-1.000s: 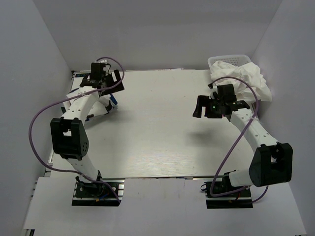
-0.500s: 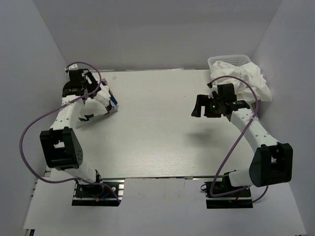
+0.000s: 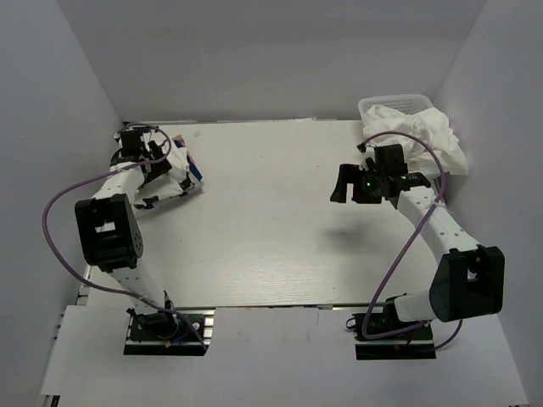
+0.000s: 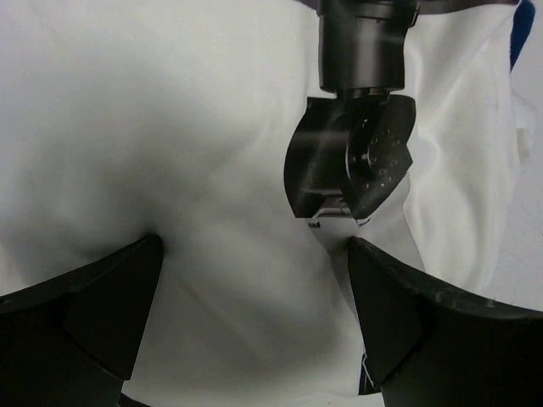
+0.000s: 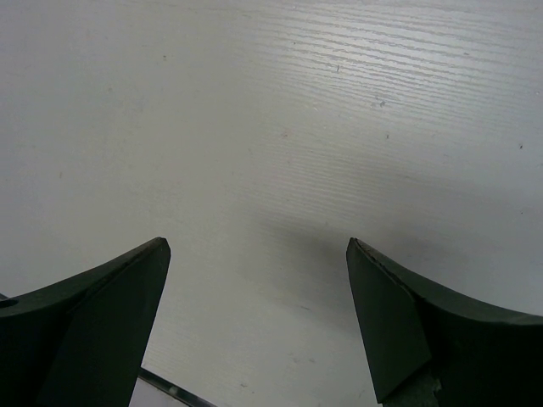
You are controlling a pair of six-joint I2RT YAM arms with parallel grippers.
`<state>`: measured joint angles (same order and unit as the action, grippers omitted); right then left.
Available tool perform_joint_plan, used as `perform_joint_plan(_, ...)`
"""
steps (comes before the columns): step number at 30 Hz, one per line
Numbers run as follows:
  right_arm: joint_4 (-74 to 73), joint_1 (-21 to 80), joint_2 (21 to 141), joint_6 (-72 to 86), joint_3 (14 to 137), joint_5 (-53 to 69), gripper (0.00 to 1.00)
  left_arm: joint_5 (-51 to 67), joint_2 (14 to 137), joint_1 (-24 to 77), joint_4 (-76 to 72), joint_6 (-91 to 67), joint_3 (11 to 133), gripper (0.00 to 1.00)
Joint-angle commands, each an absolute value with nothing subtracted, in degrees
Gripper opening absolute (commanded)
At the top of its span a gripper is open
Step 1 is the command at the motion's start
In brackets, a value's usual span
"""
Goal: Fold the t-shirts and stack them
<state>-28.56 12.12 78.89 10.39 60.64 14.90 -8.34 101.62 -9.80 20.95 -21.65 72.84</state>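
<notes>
At the far left corner of the table, the left gripper hangs directly over a folded white t-shirt, its jaws spread wide and gripping nothing. The cloth fills the wrist camera's view beneath both fingers, and whether the tips press on the fabric cannot be told. A blue t-shirt shows as a thin edge on the right side of the same stack, just beside the white one. A picture of a dark mechanical joint is printed on the white cloth ahead of the fingers. On the right half of the table, the right gripper hovers over bare tabletop, jaws likewise wide apart and empty. The loose t-shirts, a crumpled white heap, lie beyond it at the far right, spilling over the rim of a white basket and well apart from the stack on the left.
</notes>
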Motion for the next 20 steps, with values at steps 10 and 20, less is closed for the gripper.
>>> perform_joint_plan(10, -27.25, 11.78, 71.11, 13.27, 61.79, 13.28, 0.9, 1.12, 78.24, -8.18, 33.75, -24.6, 79.74, 1.0)
perform_joint_plan(20, -20.93, 11.86, 61.79, 17.67, 56.08, 11.25, 0.9, 4.31, 67.06, -8.17, 40.95, -25.32, 71.46, 1.0)
